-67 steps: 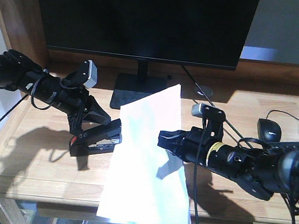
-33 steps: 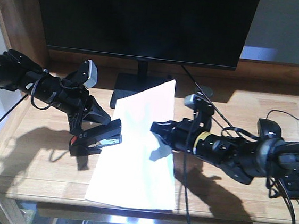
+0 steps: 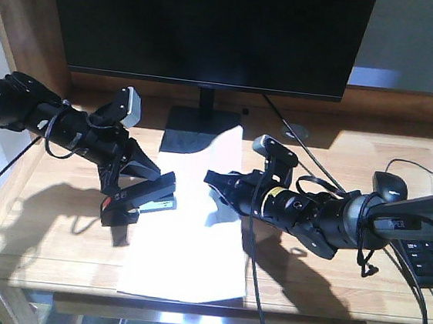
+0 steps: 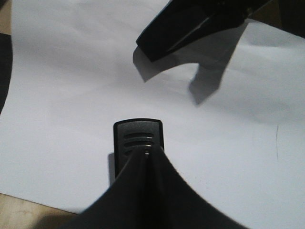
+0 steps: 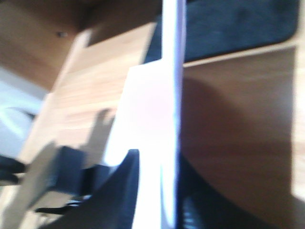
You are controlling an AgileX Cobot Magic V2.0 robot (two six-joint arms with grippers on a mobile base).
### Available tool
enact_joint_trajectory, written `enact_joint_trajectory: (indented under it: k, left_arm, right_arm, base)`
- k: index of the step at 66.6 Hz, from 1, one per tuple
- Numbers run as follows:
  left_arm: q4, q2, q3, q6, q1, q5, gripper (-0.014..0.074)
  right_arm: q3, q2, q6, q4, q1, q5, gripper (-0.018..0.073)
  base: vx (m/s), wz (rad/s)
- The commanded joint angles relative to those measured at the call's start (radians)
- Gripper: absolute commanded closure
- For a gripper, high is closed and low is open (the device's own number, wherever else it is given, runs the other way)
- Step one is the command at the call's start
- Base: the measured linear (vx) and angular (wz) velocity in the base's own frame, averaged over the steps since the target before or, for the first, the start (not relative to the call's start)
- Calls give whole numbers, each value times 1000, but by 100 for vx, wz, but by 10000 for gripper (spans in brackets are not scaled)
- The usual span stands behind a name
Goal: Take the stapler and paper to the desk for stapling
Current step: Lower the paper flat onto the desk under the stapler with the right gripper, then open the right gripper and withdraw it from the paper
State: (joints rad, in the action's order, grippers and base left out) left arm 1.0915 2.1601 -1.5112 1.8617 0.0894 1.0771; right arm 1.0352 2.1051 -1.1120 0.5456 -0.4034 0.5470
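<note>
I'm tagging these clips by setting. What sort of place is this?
Most likely an office or home computer workstation: a large black monitor stands on a light-wood desk, with a wired computer mouse lying nearby.

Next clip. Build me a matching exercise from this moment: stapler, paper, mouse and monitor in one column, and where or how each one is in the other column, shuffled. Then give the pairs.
Column one
1. stapler
2. paper
3. mouse
4. monitor

Column two
A. lying on the desk at the far right
B. clamped in the left gripper
C. standing at the back, screen dark
D. one edge pinched and lifted by the right gripper

Pairs: 1-B, 2-D, 3-A, 4-C
</note>
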Motion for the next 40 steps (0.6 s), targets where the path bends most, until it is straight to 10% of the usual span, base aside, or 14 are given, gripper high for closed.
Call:
enact_joint_trajectory:
  k: [1,18,40]
  left_arm:
    - [57,-56,-27,-3,2,34,603]
    - [57,-56,-27,-3,2,34,603]
    - [57,-56,-27,-3,2,34,603]
  right_arm:
    - [23,-51,19,-20,4,1,267]
    - [23,-116,41,80,4,-121,10]
    - [23,-314,313,85,4,-527,-5]
  base:
    - [0,0]
    - [0,0]
    - [0,0]
